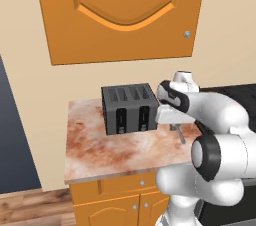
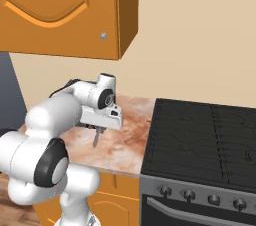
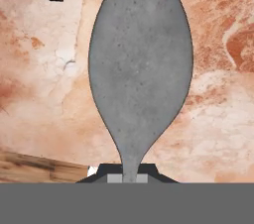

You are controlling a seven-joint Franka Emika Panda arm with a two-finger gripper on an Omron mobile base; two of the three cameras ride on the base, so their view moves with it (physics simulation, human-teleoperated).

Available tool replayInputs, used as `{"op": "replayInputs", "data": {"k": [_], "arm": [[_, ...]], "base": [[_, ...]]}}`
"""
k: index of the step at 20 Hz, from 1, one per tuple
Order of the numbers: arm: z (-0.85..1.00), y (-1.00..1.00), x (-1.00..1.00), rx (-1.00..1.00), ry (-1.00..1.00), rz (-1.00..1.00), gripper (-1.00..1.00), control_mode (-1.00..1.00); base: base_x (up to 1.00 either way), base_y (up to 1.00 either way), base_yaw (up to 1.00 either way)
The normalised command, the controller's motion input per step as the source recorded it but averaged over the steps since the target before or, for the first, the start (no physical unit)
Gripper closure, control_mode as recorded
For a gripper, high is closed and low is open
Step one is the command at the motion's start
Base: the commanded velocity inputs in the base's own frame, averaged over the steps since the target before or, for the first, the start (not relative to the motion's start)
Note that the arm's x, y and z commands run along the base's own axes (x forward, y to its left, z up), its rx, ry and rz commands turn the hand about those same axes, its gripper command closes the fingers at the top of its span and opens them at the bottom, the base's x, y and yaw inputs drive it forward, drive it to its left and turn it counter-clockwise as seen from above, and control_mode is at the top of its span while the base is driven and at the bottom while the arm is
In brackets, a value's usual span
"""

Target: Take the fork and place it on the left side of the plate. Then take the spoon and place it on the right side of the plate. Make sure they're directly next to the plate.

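Up close, spoon (image 3: 140, 69) bowl (pincer (image 3: 129, 176) clamped), toaster (image 1: 129, 108) leftward

We see the spoon (image 3: 140, 69) with its handle hidden between the pincer (image 3: 129, 177) tips; the toaster (image 1: 128, 108) is partly covered by the arm

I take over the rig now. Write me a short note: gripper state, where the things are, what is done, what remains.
Gripper: shut on the spoon, held by its handle, bowl pointing back toward the wall, above the marble counter, right of the toaster.
Fork and plate: cannot be placed from these pictures, so the fork step cannot be judged.
Left: bring the spoon to the plate's right side and set it directly beside the plate.
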Motion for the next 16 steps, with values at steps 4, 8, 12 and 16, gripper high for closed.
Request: {"op": "replayInputs", "data": {"k": [4,8,12,16], "arm": [[0.85,0.0,-0.3,0.0,0.0,0.0,1.0,-1.0],[0.07,0.0,-0.13,0.0,0.01,0.0,1.0,-1.0],[0.0,0.0,0.0,0.0,0.0,0.0,1.0,-1.0],[0.0,0.0,0.0,0.0,0.0,0.0,1.0,-1.0]], "base": [[0.0,0.0,0.0],[0.0,0.0,0.0],[0.0,0.0,0.0],[0.0,0.0,0.0]]}}
